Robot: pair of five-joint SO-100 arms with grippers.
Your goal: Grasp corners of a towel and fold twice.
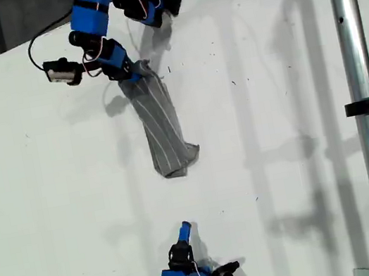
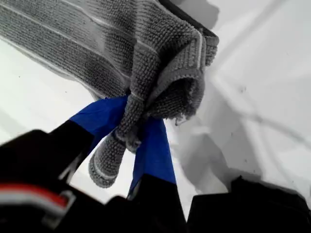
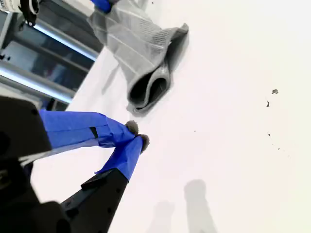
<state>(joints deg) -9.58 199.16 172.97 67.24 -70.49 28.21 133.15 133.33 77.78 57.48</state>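
so far | my first gripper [image 2: 133, 131] clamped on bunched towel [image 1: 161, 124] | my second gripper [image 3: 136, 136] pinched together, empty | no tidy fold visible, folding left

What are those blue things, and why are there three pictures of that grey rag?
The blue things are two small robot arms, and each ends in a pinching hand. One picture looks down on the whole white table. The other two come from tiny cameras riding on the hands, so they show everything very close up.

The grey rag is a towel with thin white stripes. It lies bunched into a long crumpled strip, not spread flat.

My first hand, at the top of the exterior view, is pinching one end of the towel. Its own camera shows the cloth squeezed between its blue fingers.

My second hand, at the bottom of that view, holds nothing. Its tips are closed together, and the towel's other end lies a little way in front of it.
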